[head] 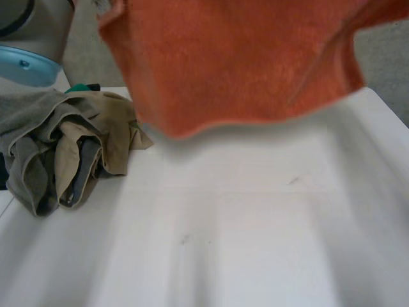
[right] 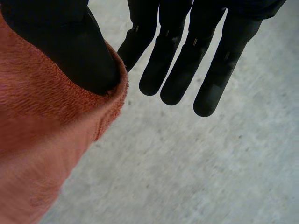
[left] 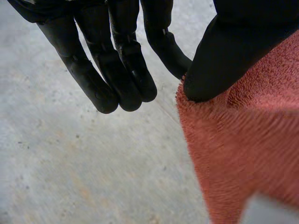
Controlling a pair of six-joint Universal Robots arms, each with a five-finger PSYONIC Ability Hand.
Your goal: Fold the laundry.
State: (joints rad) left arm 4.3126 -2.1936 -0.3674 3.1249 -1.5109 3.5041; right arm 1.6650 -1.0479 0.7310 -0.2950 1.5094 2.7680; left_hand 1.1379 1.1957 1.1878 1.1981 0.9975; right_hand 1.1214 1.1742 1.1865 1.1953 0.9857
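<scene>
1. Orange towel (head: 236, 57): a terry cloth of one plain colour, spread wide and held up off the tabletop (head: 255, 224). It hangs across the far side of the white surface.
2. Its lower hem runs in a shallow curve, dipping lowest towards the robot's left. A crease runs up towards the corner on the robot's right.
3. In the wrist views the towel's nap shows as fine, close rows of loops, with a thicker rolled hem along the edge.
4. Left hand (left: 224, 51): the thumb presses down on the towel's edge at a corner, and the nearest finger meets the cloth from the other side, so the towel is pinched there. The other fingers (left: 100, 93) are straight and stand clear of the cloth.
5. Right hand (right: 65, 42): the same hold at the opposite corner, with the thumb on the hem and the nearest finger close behind it. The remaining fingers (right: 210, 88) are straight and apart from the towel.
6. A grey surface shows behind both hands.
7. A pile of clothes (head: 70, 147) in khaki and olive sits crumpled on the tabletop at the robot's left, near the left arm (head: 29, 64), with a bit of green cloth at its far side. It lies just beside the towel's hanging edge.
</scene>
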